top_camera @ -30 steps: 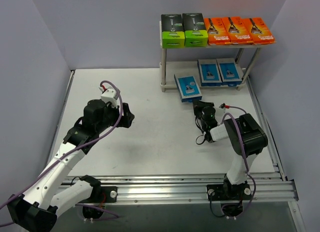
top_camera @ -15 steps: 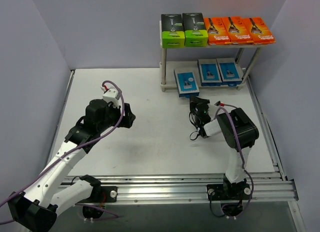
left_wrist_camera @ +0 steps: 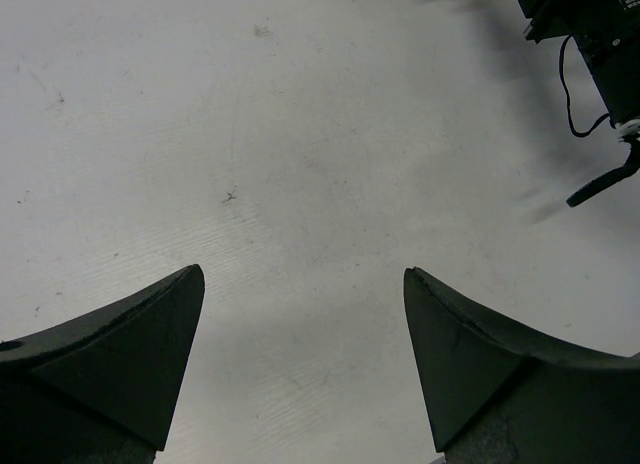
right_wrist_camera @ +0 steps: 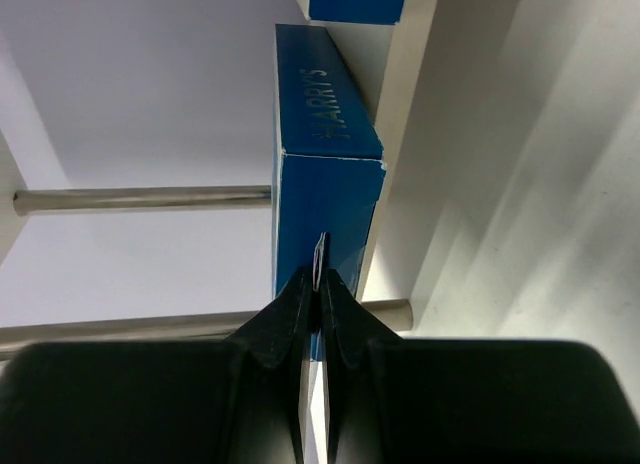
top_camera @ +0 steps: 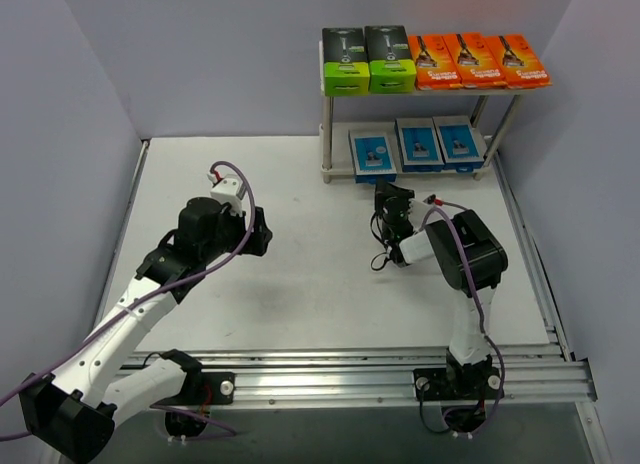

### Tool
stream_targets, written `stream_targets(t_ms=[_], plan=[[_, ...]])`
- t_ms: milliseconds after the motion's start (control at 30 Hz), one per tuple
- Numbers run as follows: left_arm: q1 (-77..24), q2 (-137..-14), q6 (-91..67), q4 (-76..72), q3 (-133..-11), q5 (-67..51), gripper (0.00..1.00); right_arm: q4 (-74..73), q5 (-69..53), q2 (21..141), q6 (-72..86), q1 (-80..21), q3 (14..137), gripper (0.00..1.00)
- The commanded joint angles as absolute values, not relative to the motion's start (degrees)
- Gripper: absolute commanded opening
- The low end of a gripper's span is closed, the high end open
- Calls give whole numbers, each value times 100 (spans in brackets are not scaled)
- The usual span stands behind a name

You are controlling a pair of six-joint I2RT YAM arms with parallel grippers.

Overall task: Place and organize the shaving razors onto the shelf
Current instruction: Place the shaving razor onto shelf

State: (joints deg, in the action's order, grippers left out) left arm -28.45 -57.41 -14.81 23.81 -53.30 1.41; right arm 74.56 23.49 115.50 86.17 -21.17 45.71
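The shelf [top_camera: 326, 134] stands at the back right. Its top tier holds two black and lime-green razor packs [top_camera: 366, 60] and three orange packs [top_camera: 476, 61]. The lower tier holds two light blue packs [top_camera: 438, 142]. A third light blue pack [top_camera: 371, 154] lies at the tier's left end. My right gripper [top_camera: 386, 192] is shut on the thin tab at that pack's near end. In the right wrist view the gripper [right_wrist_camera: 320, 284] pinches the tab of the blue pack [right_wrist_camera: 325, 184], beside the off-white board [right_wrist_camera: 420, 134]. My left gripper [top_camera: 258, 234] is open and empty above the bare table [left_wrist_camera: 303, 284].
Grey walls enclose the table on the left, back and right. A metal rail [top_camera: 380, 369] runs along the near edge. The right arm and its cable [left_wrist_camera: 600, 54] show at the top right of the left wrist view. Shelf posts [right_wrist_camera: 140, 199] cross the right wrist view.
My right gripper has carried the third blue pack away from me and straightened it, from partly over the shelf's front edge onto the lower tier's left end. The left arm shifted slightly.
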Motion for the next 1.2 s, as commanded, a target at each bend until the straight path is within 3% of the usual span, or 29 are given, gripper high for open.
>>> stream_targets(t_ms=[0, 1167], plan=[[-2909, -5774, -1441, 2320, -5555, 237, 90, 8639, 2847, 11672, 8692, -2197, 4886, 0], [-3155, -6064, -1380, 2382, -5625, 387, 92, 8560, 2953, 12313, 8842, -1987, 5528, 0]])
